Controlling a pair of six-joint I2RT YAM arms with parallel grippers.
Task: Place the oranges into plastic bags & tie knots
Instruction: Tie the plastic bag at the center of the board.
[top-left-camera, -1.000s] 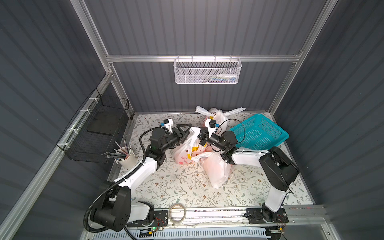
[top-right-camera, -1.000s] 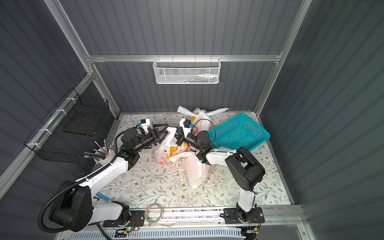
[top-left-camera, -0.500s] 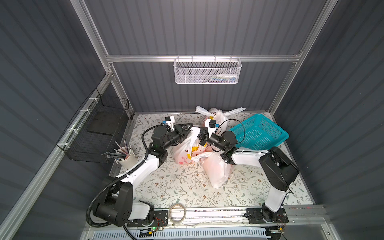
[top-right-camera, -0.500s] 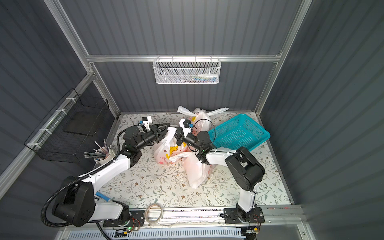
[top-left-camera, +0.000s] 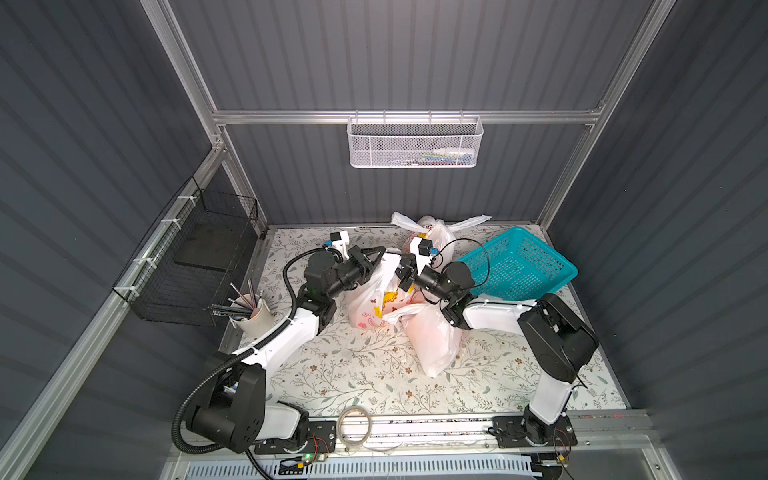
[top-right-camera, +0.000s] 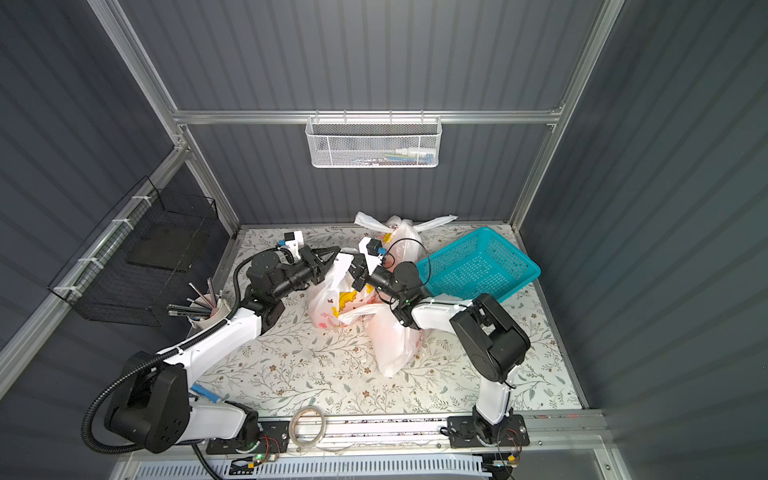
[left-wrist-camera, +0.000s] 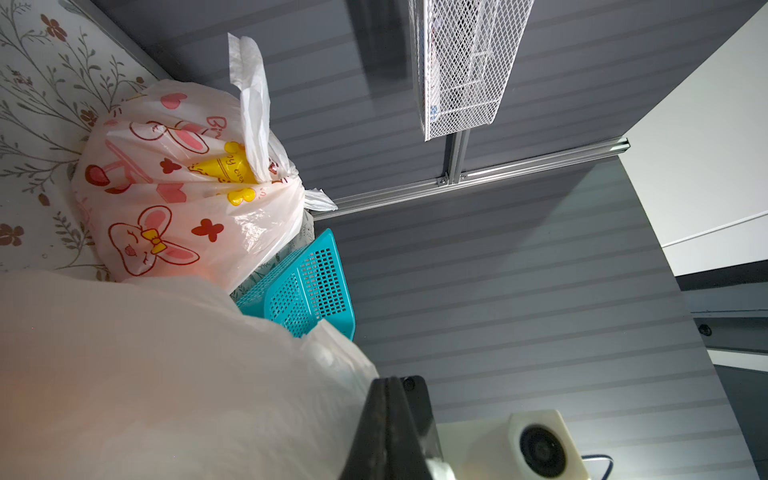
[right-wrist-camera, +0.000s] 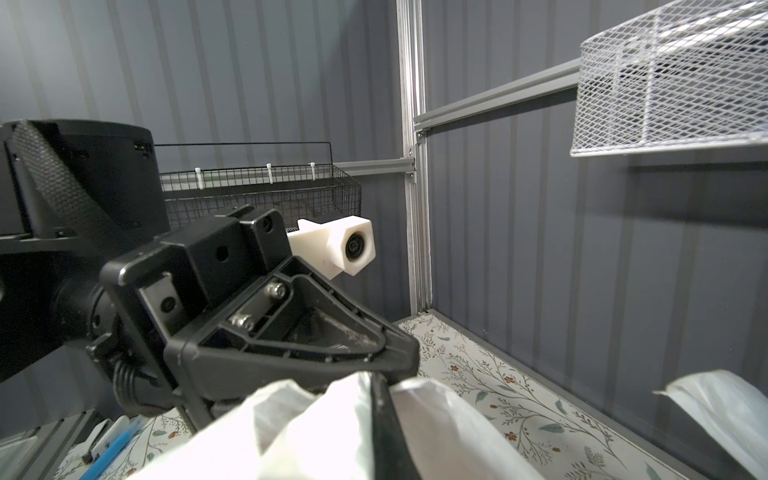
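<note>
Three plastic bags stand on the floral mat. The back bag (top-left-camera: 434, 235) is closed with a knot (left-wrist-camera: 266, 178), its ends sticking out like ears. The middle bag (top-left-camera: 374, 299) stands upright between both arms, and a third bag (top-left-camera: 432, 340) lies in front of it. The oranges show only as an orange glow through the plastic (left-wrist-camera: 199, 266). My left gripper (top-left-camera: 383, 252) is shut at the top of the middle bag, pinching its handle plastic (right-wrist-camera: 357, 386). My right gripper (top-left-camera: 401, 270) faces it, shut on the same bunched handle, with white plastic on both sides of its fingers (right-wrist-camera: 386, 419).
A teal lattice basket (top-left-camera: 517, 266) leans tilted at the back right, close behind my right arm. At the left edge stand a cup of pens (top-left-camera: 251, 318) and a black wire basket (top-left-camera: 199, 257). A white mesh basket (top-left-camera: 413, 141) hangs on the back wall. A tape roll (top-left-camera: 353, 424) lies at the front rail.
My left gripper has moved right to the top of the middle bag and gone from open to shut there. The right arm and the bags have stayed in place.
</note>
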